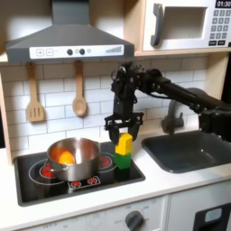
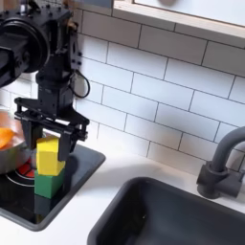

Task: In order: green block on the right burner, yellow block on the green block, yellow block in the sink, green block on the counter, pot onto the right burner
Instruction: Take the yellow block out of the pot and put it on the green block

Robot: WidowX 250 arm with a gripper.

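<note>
Counter (image 1: pixel 171 185): off-white, w/ black cooktop (image 1: pixel 36 185) at the first exterior view's left and sink at its right; sink looks bare.
Pot (image 1: pixel 77 158): steel, on the burner at the first exterior view's left, an orange piece (image 1: pixel 66 157) inside.
My claw (image 2: pixel 50 144): fingers apart, straddling the yellow block (image 2: pixel 50 156), not seen pressing it.
Yellow block: stacked on green block (image 2: pixel 50 184), which sits on the other burner.
Step, I judge: at the stack, either just set down or about to lift. Next: close on yellow only, lift straight, carry to sink w/o nudging green.

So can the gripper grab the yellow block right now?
Probably yes. The gripper hangs right over the yellow block, fingers on either side of its top, and the block's top sits between them. The yellow block rests on the green block.
</note>
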